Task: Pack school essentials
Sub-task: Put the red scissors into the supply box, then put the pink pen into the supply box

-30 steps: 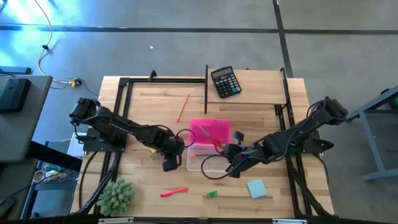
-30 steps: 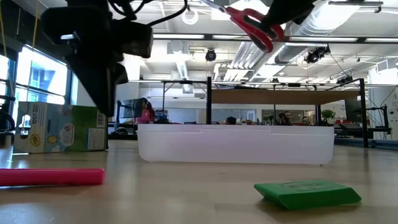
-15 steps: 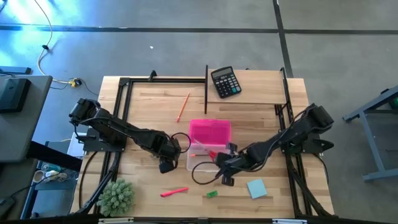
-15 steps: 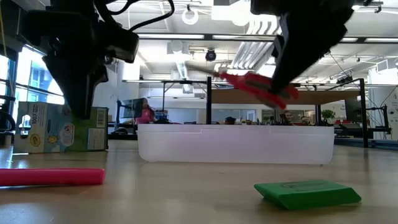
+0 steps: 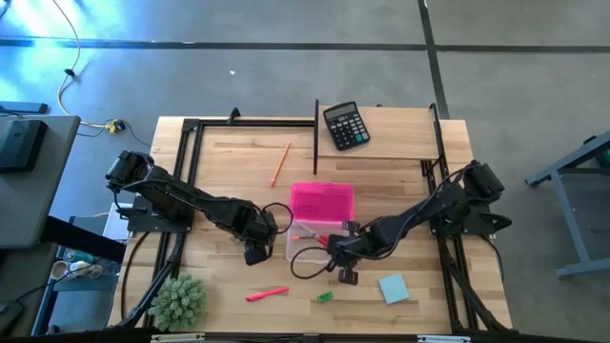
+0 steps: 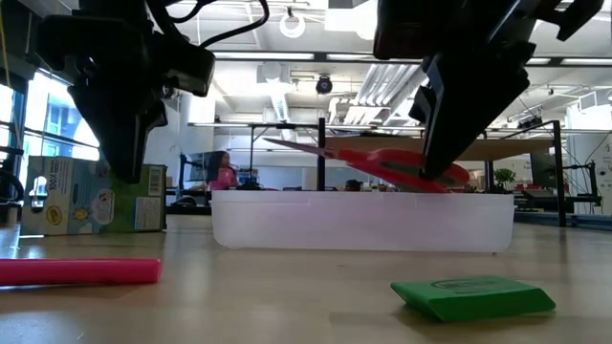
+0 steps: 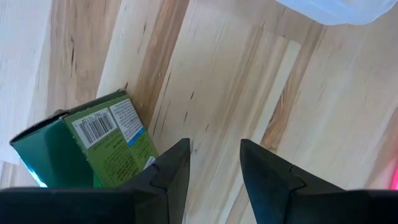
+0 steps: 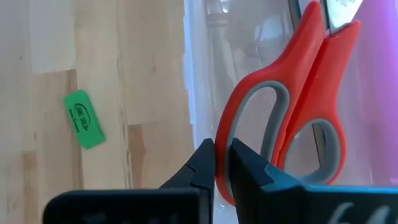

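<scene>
A: How many scissors do you count?
B: One red-handled pair of scissors (image 8: 292,112). Your right gripper (image 8: 222,163) is pinched on a handle loop, holding them low over the clear plastic bin (image 6: 361,222) with its pink lid (image 5: 321,202).
A: And your left gripper (image 7: 211,163)?
B: Its fingers stand parted, holding nothing, over bare wood just beside one yellow-green crayon box (image 7: 93,149).
A: What lies loose on the wooden table (image 5: 400,143)?
B: You have one orange pencil (image 5: 280,164), one pink-red marker (image 5: 266,294), one small green eraser (image 5: 325,297), one light-blue square notepad (image 5: 393,288). Also one black calculator (image 5: 344,126) and one spiky green plant ball (image 5: 178,301).
</scene>
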You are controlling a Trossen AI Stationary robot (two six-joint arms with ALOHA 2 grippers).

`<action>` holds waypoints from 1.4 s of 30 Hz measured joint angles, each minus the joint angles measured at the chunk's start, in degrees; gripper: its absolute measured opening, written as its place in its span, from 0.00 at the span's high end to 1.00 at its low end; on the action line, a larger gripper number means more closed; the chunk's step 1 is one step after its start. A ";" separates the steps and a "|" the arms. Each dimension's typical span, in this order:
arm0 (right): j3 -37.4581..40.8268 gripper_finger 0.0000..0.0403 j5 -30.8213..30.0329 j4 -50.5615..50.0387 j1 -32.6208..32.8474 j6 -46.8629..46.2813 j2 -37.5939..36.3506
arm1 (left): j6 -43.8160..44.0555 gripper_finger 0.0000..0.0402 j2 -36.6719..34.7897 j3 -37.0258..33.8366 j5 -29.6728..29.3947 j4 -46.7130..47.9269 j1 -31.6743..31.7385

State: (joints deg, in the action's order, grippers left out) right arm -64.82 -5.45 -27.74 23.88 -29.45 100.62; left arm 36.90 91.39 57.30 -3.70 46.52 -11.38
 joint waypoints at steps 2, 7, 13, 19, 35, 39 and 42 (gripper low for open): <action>0.00 0.94 -0.04 -0.48 -0.13 0.35 0.00 | -0.01 0.67 0.00 0.00 0.00 0.00 0.00; 0.00 0.83 -0.07 -0.46 -0.26 1.42 0.00 | -0.55 0.67 0.00 0.00 0.00 -0.02 0.00; 0.00 0.72 -0.26 -0.67 -0.43 1.27 -0.05 | -1.06 0.67 0.00 0.00 0.02 -0.04 0.00; 0.02 0.69 -0.42 -1.52 -1.14 1.38 -2.21 | -1.06 0.67 0.00 0.00 0.46 -0.64 -0.27; 0.04 0.69 -11.07 -9.00 -4.52 2.95 -15.55 | 13.40 0.67 0.00 -0.02 4.81 -9.53 -13.31; 0.04 0.69 -11.85 -9.05 -5.49 2.97 -17.62 | 16.25 0.67 0.00 -0.02 4.42 -12.17 -16.51; 0.04 0.69 -13.65 -9.14 -5.92 2.97 -18.13 | 16.93 0.67 0.00 0.33 4.57 -14.11 -18.07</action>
State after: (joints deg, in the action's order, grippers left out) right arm -64.77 -19.10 -36.88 17.96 -26.48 82.49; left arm 53.83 91.39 57.62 0.86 32.41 -29.44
